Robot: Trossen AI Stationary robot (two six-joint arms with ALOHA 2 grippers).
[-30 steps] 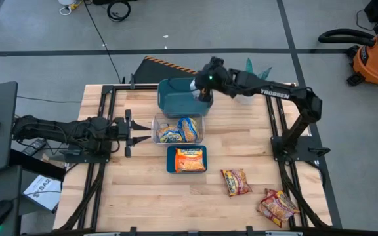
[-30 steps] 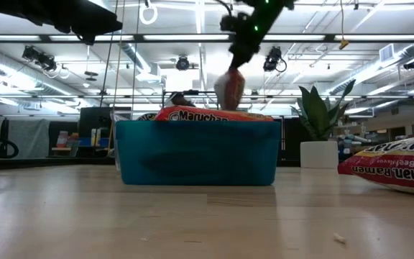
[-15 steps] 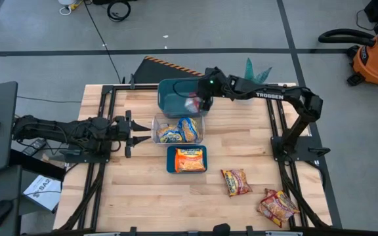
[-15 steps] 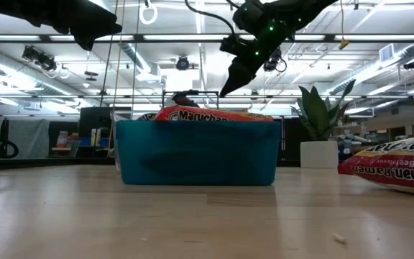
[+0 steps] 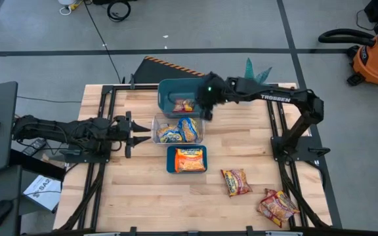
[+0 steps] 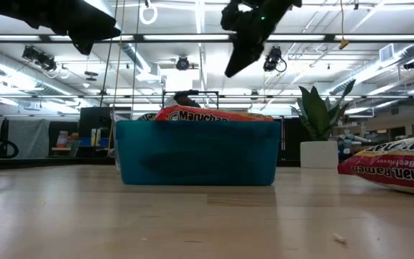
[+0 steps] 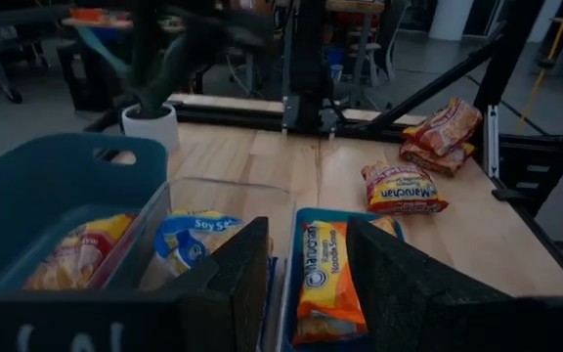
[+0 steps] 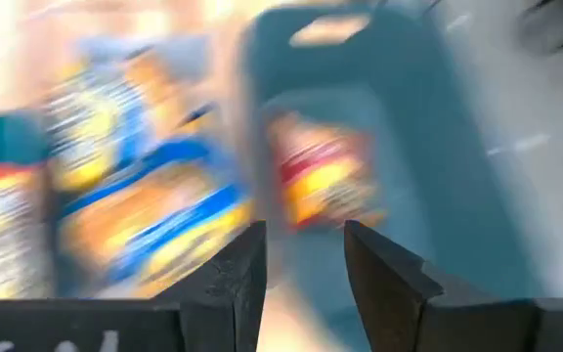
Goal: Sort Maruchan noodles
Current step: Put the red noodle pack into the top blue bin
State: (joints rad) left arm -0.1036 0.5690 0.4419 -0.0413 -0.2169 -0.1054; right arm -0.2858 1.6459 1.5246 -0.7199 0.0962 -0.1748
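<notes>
A dark red Maruchan packet (image 5: 184, 105) lies in the far teal bin (image 5: 168, 87). My right gripper (image 5: 205, 106) hangs open above that bin's near right corner; its wrist view shows nothing between the fingers (image 8: 306, 259). Yellow-and-blue packets (image 5: 178, 130) lie in the clear bin (image 5: 156, 119). An orange packet (image 5: 189, 160) lies in the small teal bin (image 5: 170, 160). Three more dark red packets (image 5: 236, 181) (image 5: 277, 205) lie on the table at the near right. My left gripper (image 5: 135, 132) waits open, left of the clear bin.
A potted plant (image 6: 320, 122) stands at the table's far right corner. Bare wood lies at the near left and at the right of the bins. In the low view the small teal bin (image 6: 196, 152) hides the bins behind it.
My right gripper has opened above the far teal bin and let go of the dark red packet, which has dropped into that bin. The gripper has then drifted a little toward the clear bin.
</notes>
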